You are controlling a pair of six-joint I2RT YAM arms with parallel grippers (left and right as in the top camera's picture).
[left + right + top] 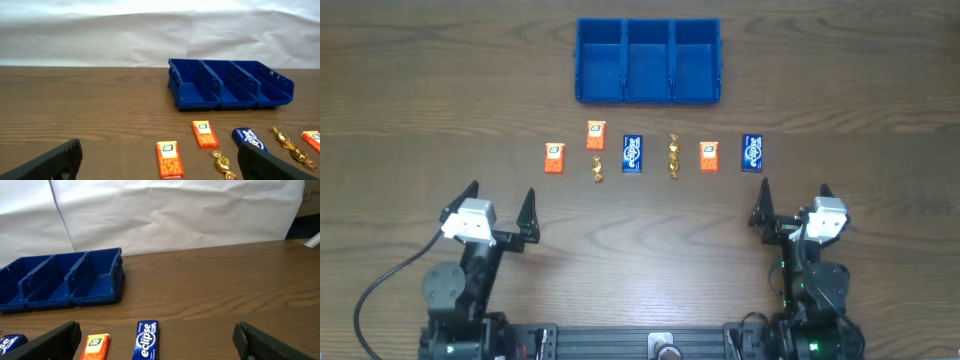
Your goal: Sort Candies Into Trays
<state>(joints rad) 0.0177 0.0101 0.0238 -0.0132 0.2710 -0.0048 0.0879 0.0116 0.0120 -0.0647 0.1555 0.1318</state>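
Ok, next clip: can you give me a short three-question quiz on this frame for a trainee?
1. True or false: the blue tray already holds a candy.
2. How many orange boxes lie on the table? A) two B) three C) four
3. Fill in the blank: the left gripper and the right gripper both have their fingers ____.

Key: 1 false, since all three compartments are empty; 2 B; 3 open.
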